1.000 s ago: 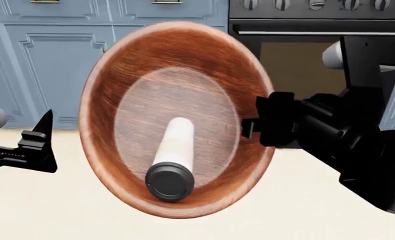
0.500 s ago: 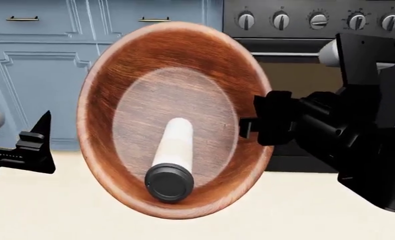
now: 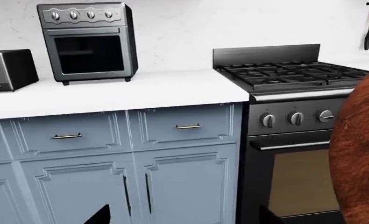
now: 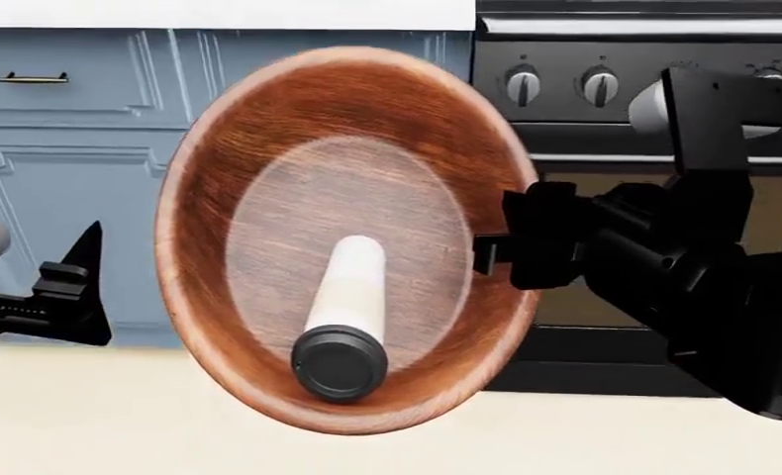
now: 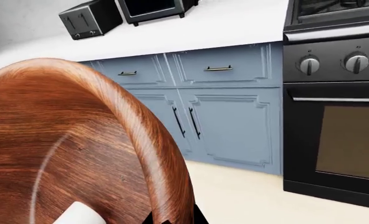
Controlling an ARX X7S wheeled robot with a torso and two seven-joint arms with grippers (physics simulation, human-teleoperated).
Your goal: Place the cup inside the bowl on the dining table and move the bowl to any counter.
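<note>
At the left of the head view, the left gripper (image 4: 81, 287) hangs free of everything, its dark fingers spread and holding nothing. Beyond it stands the blue-grey cabinet (image 4: 87, 129), and the white countertop (image 3: 109, 88) that tops it has just slid into sight at the upper edge; half a second ago only drawer fronts and knobs showed there, so the view has tilted or risen toward the worktop. I judge the carry is nearing its set-down surface. In the middle, the wooden bowl (image 4: 344, 237) is held in the air, tipped toward the camera, with the lidded cup (image 4: 344, 317) lying on its inner base, lid (image 4: 340, 363) nearest the lower rim. Neither has shifted within the bowl. At the right, the right gripper (image 4: 486, 252) is clamped on the bowl's rim, in front of the black oven (image 4: 629, 99).
</note>
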